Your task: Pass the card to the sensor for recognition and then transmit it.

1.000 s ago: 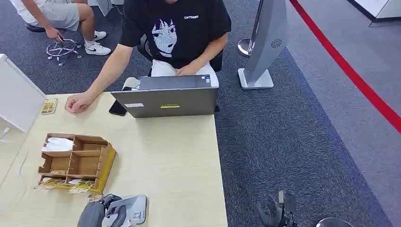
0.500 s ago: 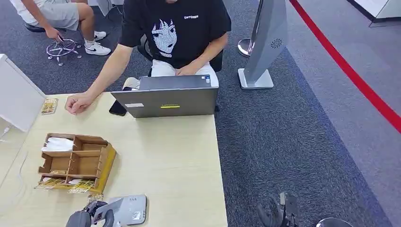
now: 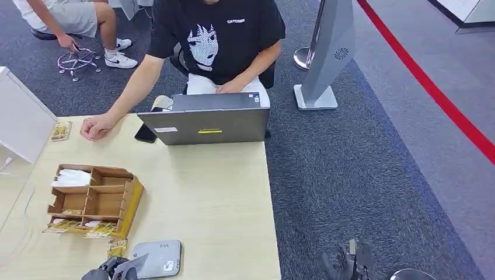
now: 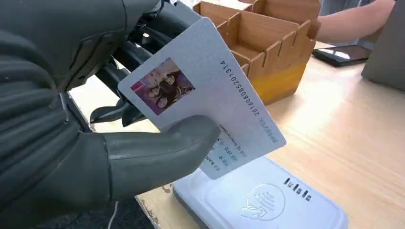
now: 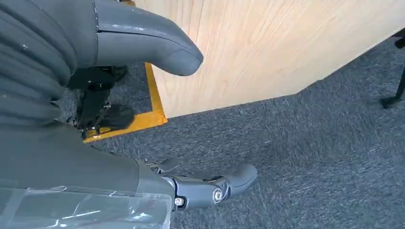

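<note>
An office-like reception or demonstration space was indicated. A light wooden desk (image 3: 204,198) was set on grey carpet (image 3: 362,175), with a grey laptop (image 3: 205,122) opened before a seated person (image 3: 216,41). A wooden compartment organiser (image 3: 93,199) and a grey card sensor (image 3: 156,258) were placed just beyond the left hand's fingers (image 4: 119,112). A red barrier belt (image 3: 432,87) and a grey standing kiosk (image 3: 330,52) were seen farther off.
</note>
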